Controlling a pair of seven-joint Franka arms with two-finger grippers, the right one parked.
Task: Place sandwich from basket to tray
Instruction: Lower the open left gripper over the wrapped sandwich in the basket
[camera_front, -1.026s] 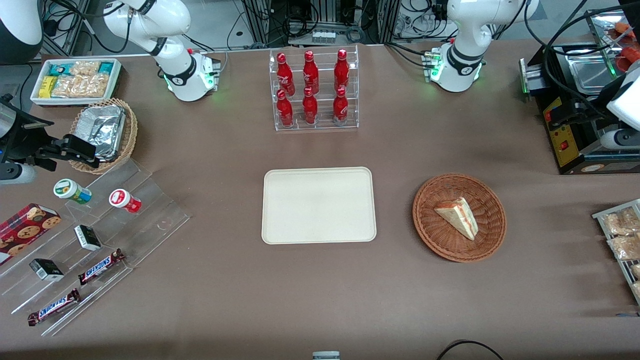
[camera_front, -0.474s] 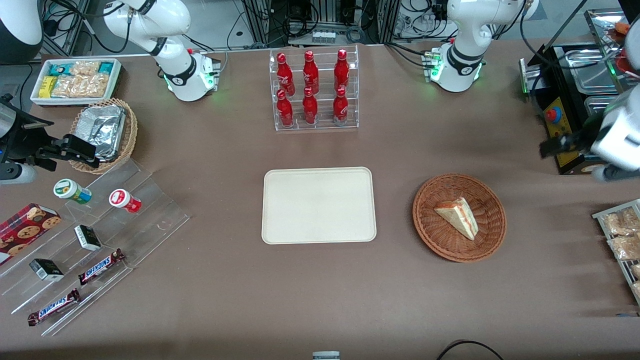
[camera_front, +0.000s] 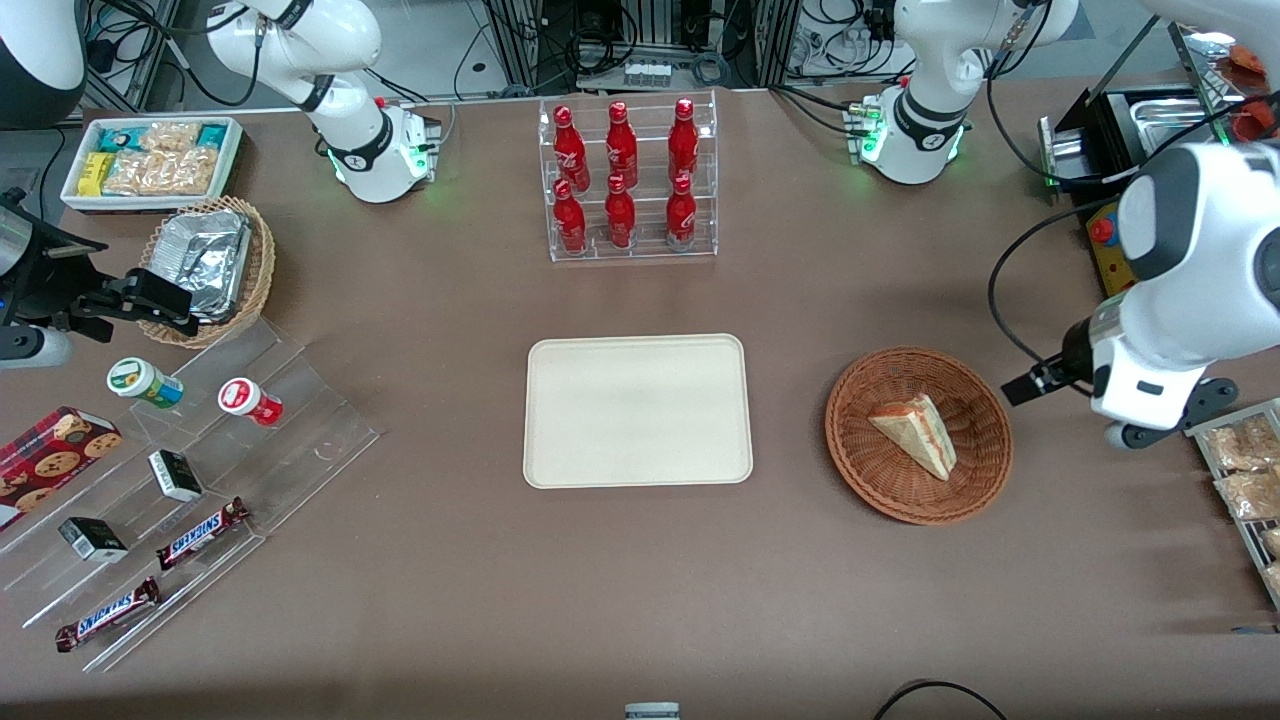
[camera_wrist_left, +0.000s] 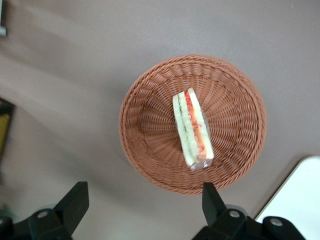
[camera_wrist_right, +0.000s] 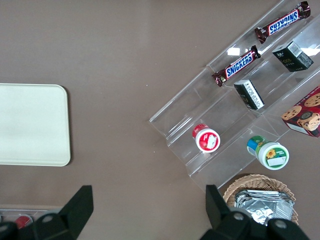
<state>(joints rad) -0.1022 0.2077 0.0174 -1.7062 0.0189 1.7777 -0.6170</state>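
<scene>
The sandwich (camera_front: 915, 436) is a pale bread wedge with red and green filling. It lies in the round reddish-brown wicker basket (camera_front: 860, 460). The left wrist view shows the sandwich (camera_wrist_left: 192, 128) in the basket (camera_wrist_left: 145, 145) from above. The cream-white tray (camera_front: 638, 410) lies flat beside the basket, toward the parked arm's end, and holds nothing. My left gripper (camera_front: 1145, 425) hangs high above the table beside the basket, toward the working arm's end. In the left wrist view the gripper (camera_wrist_left: 142, 200) is open and empty, with its fingertips (camera_wrist_left: 76, 199) short of the basket rim.
A clear rack of red bottles (camera_front: 627, 180) stands farther from the camera than the tray. A rack of snack packets (camera_front: 1240, 470) sits at the working arm's table edge, close to the gripper. A black machine (camera_front: 1120, 200) stands nearby. Clear stepped shelves with snacks (camera_front: 190, 480) lie toward the parked arm's end.
The left arm has swung in from the working arm's table edge toward the basket and nearer the camera. The sandwich, basket and tray have not moved.
</scene>
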